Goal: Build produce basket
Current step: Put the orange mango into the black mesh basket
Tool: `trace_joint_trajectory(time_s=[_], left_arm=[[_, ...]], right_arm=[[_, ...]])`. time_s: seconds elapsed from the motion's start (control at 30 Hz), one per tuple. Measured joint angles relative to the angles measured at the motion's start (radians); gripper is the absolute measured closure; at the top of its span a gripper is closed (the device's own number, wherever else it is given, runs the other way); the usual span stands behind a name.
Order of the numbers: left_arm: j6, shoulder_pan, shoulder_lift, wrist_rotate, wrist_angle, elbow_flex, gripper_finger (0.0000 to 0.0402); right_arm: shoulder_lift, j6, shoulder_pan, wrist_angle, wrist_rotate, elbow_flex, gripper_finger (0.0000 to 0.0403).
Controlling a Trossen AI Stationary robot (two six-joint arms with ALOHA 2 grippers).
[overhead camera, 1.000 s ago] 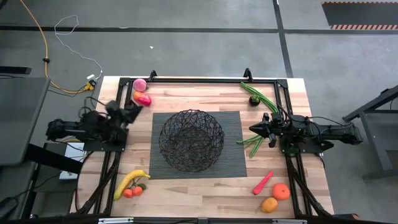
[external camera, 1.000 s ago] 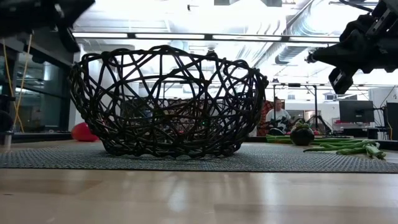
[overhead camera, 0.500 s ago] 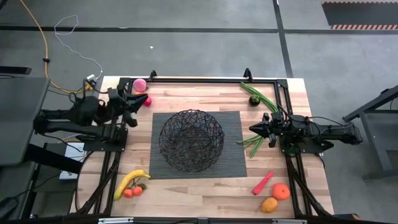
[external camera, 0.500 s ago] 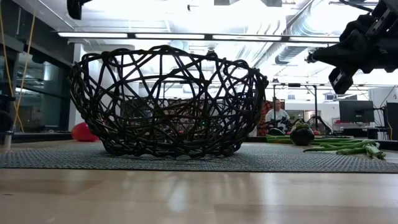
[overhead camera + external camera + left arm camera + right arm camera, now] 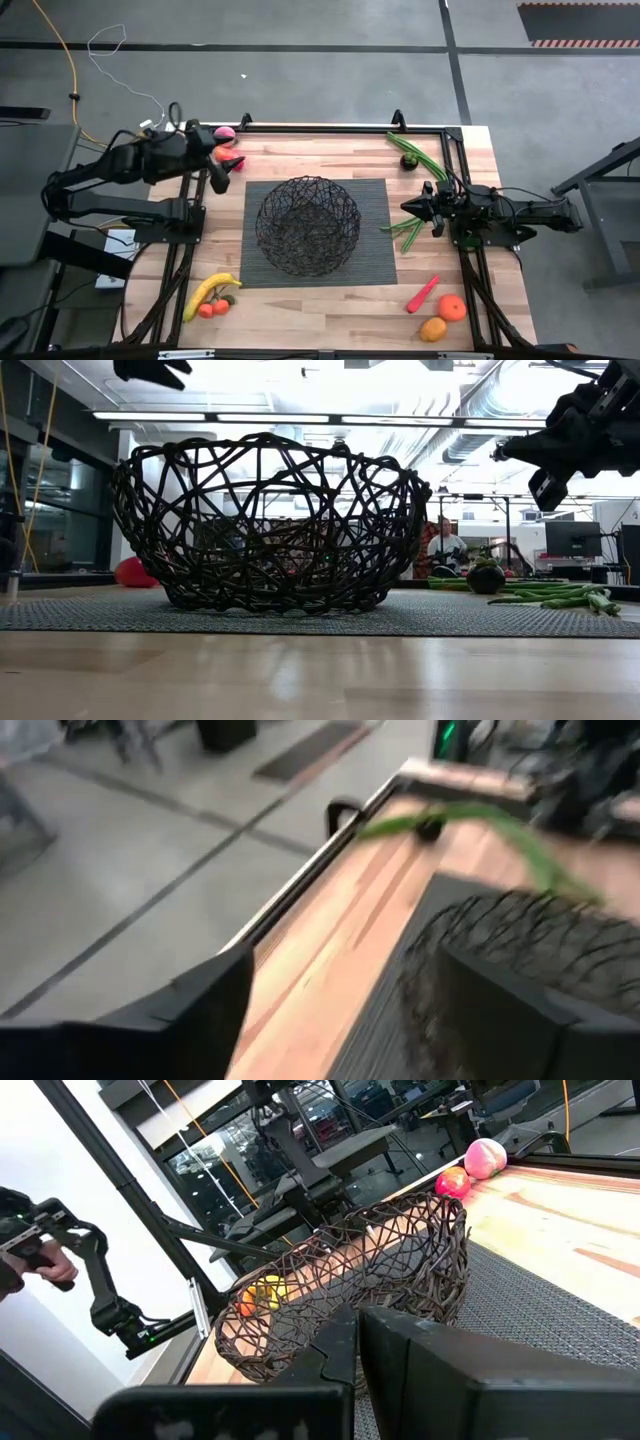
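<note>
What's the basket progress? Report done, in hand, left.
Done: nothing; the basket is empty. In hand: nothing; the left claw, open, hovers by the mango and pink ball. Left: those, banana, beans, chili, oranges.

I can read no text, label, brand, number or sign anywhere from my seat. The only marking I see is a red-and-dark striped strip (image 5: 578,42) on the floor beyond the table, and it carries no letters.
</note>
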Motion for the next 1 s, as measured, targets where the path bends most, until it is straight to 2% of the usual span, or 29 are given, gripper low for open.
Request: trace_joint_trajectory(time_s=[0.17, 0.27, 0.47, 0.67, 0.83, 1.0], left_arm=[[-0.015, 0.094, 0.140, 0.017, -0.145, 0.092, 0.0039], [0.052, 0.168, 0.235, 0.046, -0.213, 0.135, 0.0022], [0.212, 0.330, 0.450, 0.060, -0.405, 0.193, 0.0022], [0.319, 0.463, 0.668, 0.059, -0.574, 0.197, 0.0025], [0.373, 0.512, 0.815, 0.052, -0.566, 0.197, 0.0025], [0.376, 0.513, 0.911, 0.056, -0.549, 0.198, 0.0025]], right_arm=[[0.000, 0.000, 0.000, 0.000, 0.000, 0.000, 0.0402], [0.000, 0.000, 0.000, 0.000, 0.000, 0.000, 0.0402], [0.000, 0.000, 0.000, 0.000, 0.000, 0.000, 0.0402], [0.000, 0.000, 0.000, 0.000, 0.000, 0.000, 0.0402], [0.000, 0.000, 0.000, 0.000, 0.000, 0.000, 0.0402], [0.000, 0.000, 0.000, 0.000, 0.000, 0.000, 0.0402]])
